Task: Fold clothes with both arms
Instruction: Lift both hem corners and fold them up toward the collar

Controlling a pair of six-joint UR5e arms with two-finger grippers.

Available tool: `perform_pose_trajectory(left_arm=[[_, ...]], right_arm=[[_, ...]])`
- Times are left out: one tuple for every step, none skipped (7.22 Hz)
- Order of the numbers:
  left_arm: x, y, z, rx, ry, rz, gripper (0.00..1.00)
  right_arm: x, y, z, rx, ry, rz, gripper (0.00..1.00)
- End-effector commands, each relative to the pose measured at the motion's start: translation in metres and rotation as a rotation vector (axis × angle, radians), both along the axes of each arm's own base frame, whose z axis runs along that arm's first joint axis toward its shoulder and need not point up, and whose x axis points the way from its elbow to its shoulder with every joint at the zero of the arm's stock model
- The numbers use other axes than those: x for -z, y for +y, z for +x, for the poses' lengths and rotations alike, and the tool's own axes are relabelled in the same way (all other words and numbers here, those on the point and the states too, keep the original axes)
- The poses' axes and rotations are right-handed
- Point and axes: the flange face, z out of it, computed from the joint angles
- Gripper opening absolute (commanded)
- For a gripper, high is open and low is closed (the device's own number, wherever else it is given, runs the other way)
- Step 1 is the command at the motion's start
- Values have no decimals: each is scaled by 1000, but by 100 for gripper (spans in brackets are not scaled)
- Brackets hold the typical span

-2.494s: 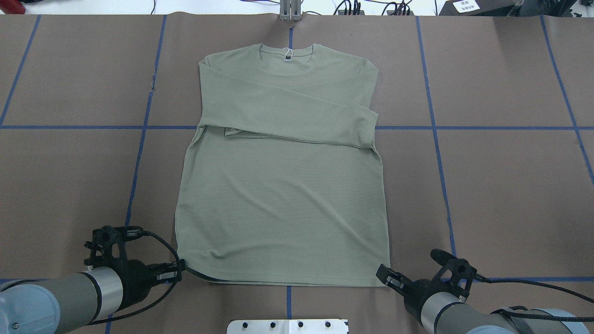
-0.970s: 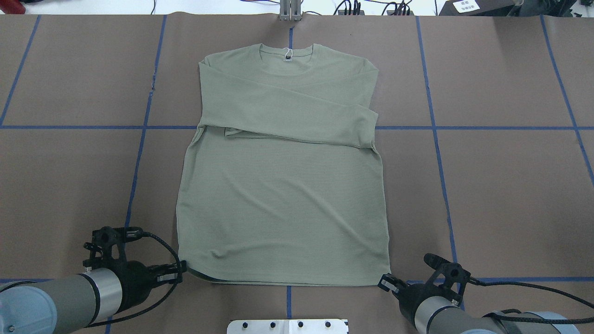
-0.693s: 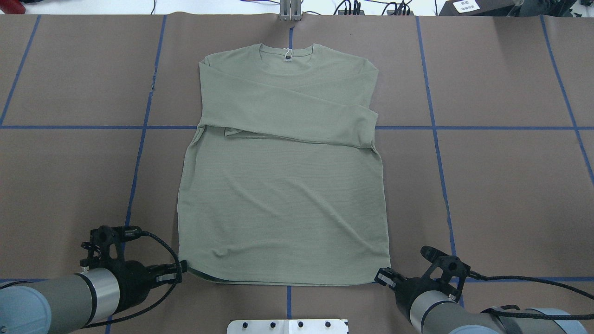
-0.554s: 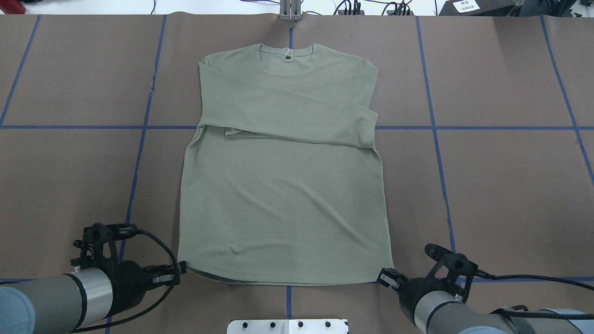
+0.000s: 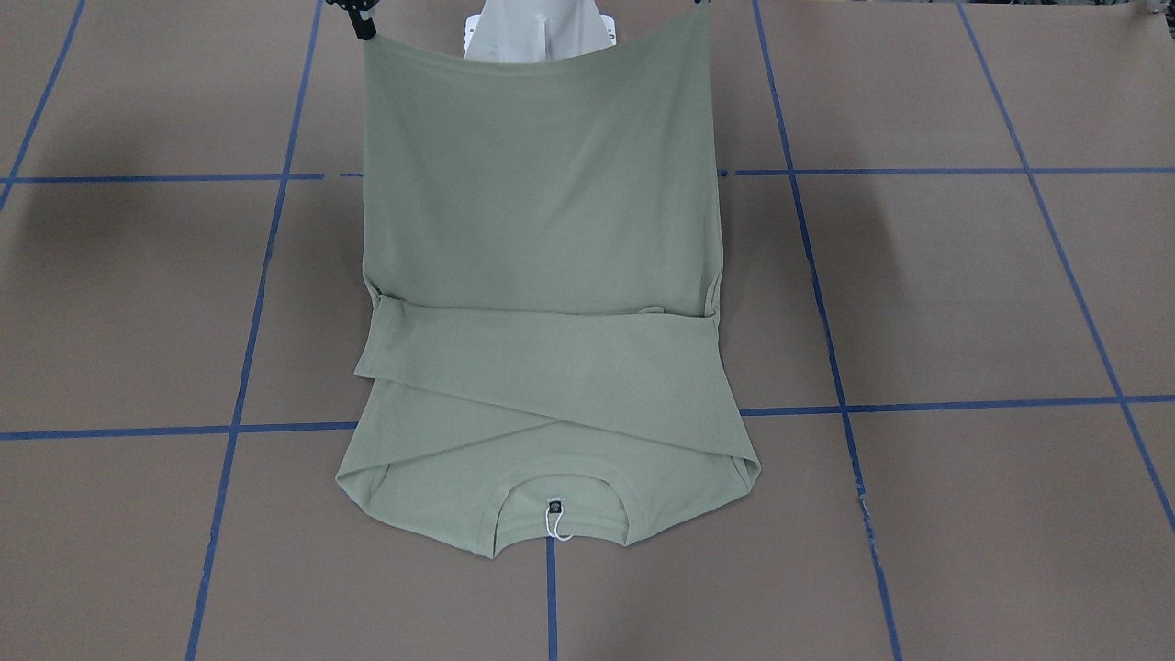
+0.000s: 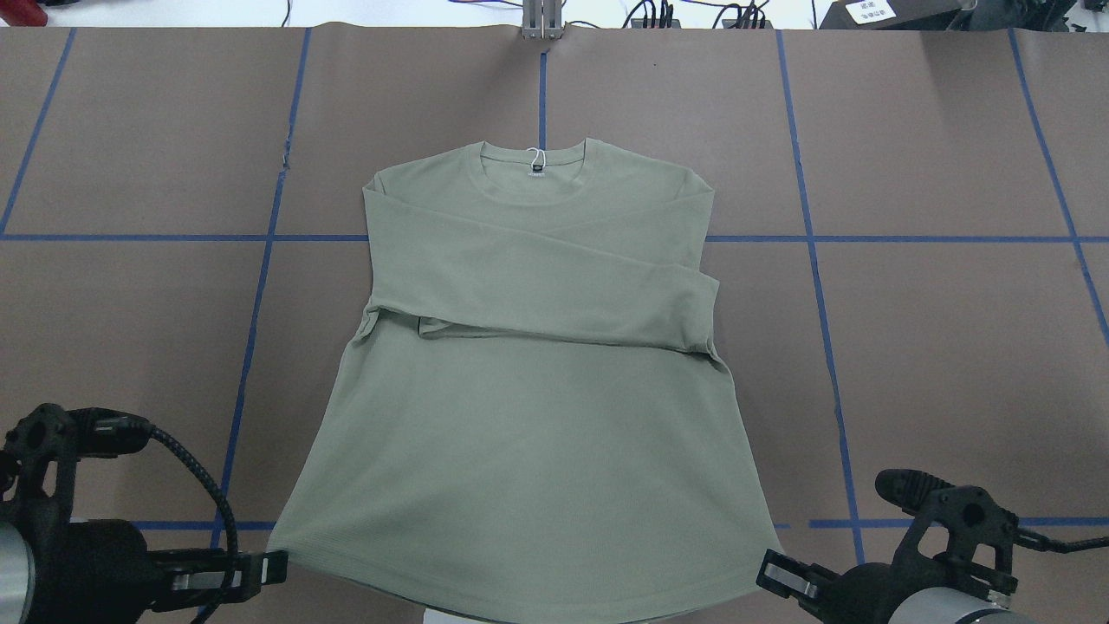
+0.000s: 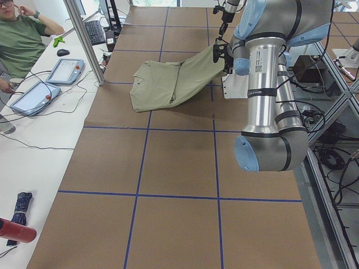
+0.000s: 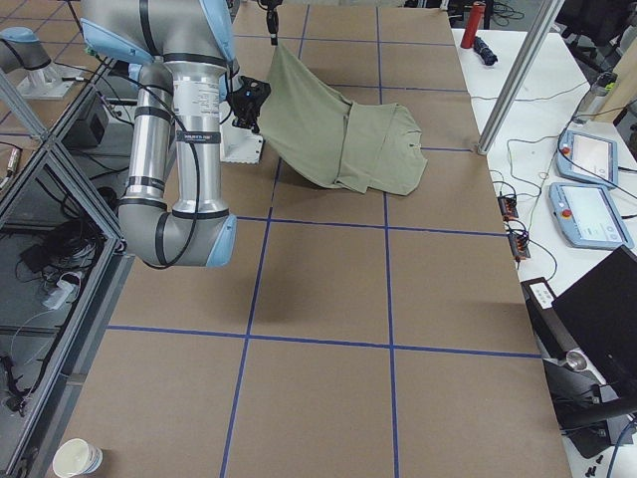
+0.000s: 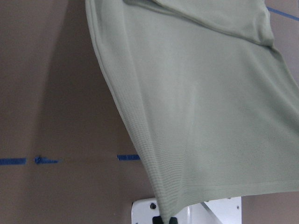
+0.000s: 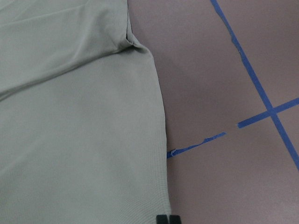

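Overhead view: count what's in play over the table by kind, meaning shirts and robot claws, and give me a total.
shirt: 1
claws: 2, the left claw and the right claw, each pinching a lifted hem corner of the shirt
total: 3

**Setting: robotics lab bench**

Table papered brown and gridded with blue tape. Left arm and right arm are mounted at one long edge. Opposite edge: white bench with teach pendants, keyboard, cables, aluminium post and a seated person.
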Motion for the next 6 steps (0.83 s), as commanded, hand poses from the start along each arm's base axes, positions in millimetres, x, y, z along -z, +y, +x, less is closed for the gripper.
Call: perform_pose_trajectory(left_arm=[[10,-34,32,-18,-26,149,0],[4,-83,68,53,-81,174,0],[-1,-140,91,104,-149,240,0],[-10,-190,94,151,-213,277,0],[-12,-236,81,206,-262,311,0],[-16,-276,70,241,-310,340,0]], right_arm=[[28,-47,3,29,20,65,0],[28,-91,-16,-13,77,97,0],[28,-130,-16,6,110,115,0],[22,-169,-14,-25,143,80,0],[24,-205,-20,-43,183,100,0],[20,-238,-15,-61,219,106,0]])
